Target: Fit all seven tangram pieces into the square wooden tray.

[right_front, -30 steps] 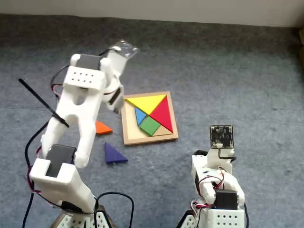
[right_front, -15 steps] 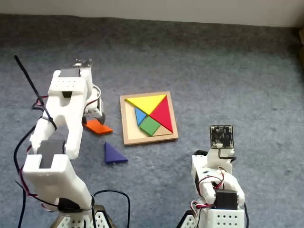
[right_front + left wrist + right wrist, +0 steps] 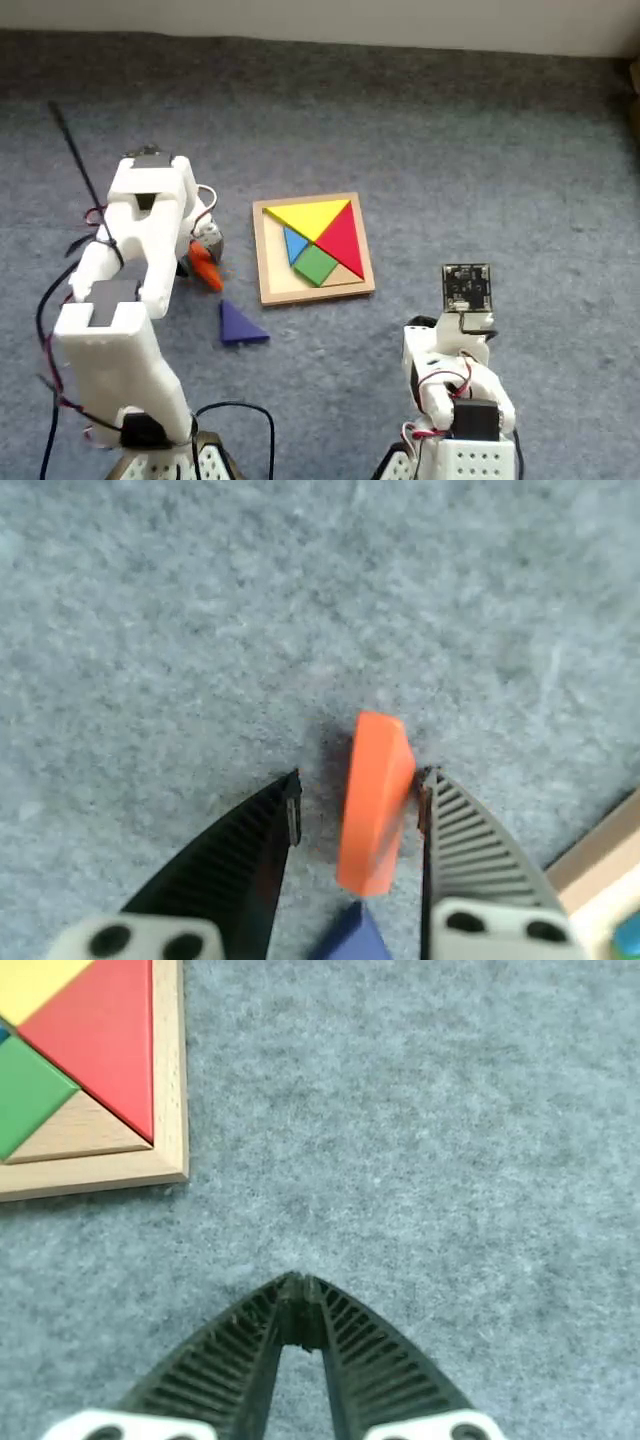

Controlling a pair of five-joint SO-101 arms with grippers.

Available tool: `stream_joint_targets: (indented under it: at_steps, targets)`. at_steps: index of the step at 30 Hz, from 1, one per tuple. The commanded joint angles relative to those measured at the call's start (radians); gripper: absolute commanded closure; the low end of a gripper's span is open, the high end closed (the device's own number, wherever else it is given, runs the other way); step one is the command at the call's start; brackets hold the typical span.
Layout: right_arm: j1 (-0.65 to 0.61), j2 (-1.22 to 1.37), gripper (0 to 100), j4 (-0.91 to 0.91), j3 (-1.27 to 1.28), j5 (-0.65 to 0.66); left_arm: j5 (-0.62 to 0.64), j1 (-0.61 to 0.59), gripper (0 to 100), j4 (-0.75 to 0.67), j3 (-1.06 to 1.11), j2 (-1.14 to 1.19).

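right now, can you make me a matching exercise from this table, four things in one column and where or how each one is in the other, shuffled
Things
1. orange piece
2. purple triangle
3. red triangle
4. right tool

Place or state
a. lying in the tray
b. shut, over the carpet
c. up on edge inside the open left tool
d. flat on the carpet, outside the tray

Pairs: 1-c, 2-d, 3-a, 4-b

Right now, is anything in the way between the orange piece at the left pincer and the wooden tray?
Nothing visible. The orange piece stands on edge between the left pincer's open jaws, with bare carpet from there to the tray. The purple triangle lies aside, off that line.
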Motion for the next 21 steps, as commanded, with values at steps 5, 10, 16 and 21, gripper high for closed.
stream_joint_targets:
  at_steps: [5, 10, 16, 21]
  targets:
    - [0.012, -0.005, 98.1, -0.025, 0.116, 0.011, 0.021, 0.019, 81, -0.012, -0.024, 0.035]
    - [0.012, -0.005, 98.1, -0.025, 0.116, 0.011, 0.020, 0.024, 99, -0.018, -0.028, 0.031]
    - [0.012, -0.005, 98.1, -0.025, 0.116, 0.011, 0.015, 0.025, 100, -0.012, -0.030, 0.025]
    - [0.012, -0.005, 98.1, -0.025, 0.116, 0.011, 0.012, 0.025, 99, 0.051, -0.091, -0.044]
